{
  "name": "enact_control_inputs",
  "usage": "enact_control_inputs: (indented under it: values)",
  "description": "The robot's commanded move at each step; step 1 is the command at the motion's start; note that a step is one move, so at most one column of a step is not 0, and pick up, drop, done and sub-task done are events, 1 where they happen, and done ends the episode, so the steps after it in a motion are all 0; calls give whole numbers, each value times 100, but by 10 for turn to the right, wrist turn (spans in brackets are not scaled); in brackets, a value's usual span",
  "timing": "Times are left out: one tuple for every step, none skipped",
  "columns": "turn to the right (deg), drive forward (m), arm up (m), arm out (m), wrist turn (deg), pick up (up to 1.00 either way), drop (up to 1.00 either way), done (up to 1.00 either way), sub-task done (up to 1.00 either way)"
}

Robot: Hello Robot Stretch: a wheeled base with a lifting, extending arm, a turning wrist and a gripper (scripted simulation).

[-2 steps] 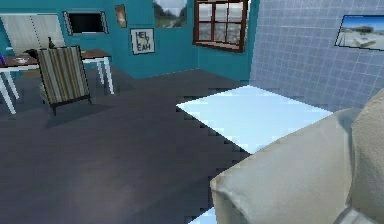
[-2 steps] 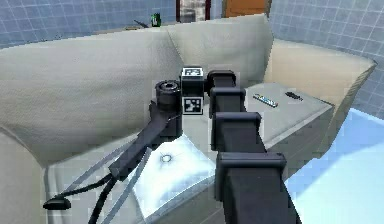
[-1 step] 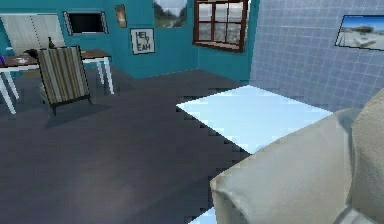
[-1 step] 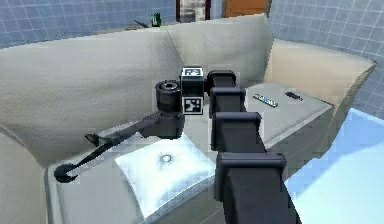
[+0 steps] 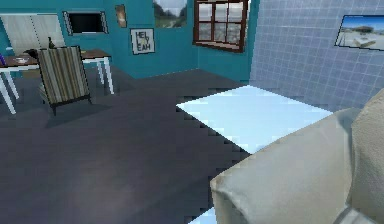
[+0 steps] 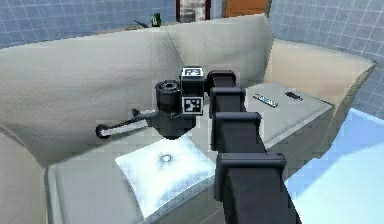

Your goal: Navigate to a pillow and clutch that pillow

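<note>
The drive looks done: the robot stands right beside the sofa [image 6: 80, 70], and the white pillow [image 6: 165, 172] lies flat on the near seat cushion, just left of the arm [image 6: 245, 155]. The hand [image 6: 104, 130] shows near the pillow's far edge. I cannot tell whether its fingers are apart or together, nor whether it holds anything — the grasp itself seems left to do.

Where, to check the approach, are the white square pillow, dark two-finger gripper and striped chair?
White square pillow [image 6: 163, 174], arm side view, top face middle.
Dark two-finger gripper [image 6: 103, 130], arm side view, between fingertips.
Striped chair [image 5: 63, 73], forward view, backrest.
</note>
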Motion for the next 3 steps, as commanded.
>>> enact_control_inputs:
  values:
    - [0,0,-12,0,0,0,0,0,0]
    - [0,0,-32,0,0,0,0,0,0]
    - [0,0,0,0,0,100,0,0,0]
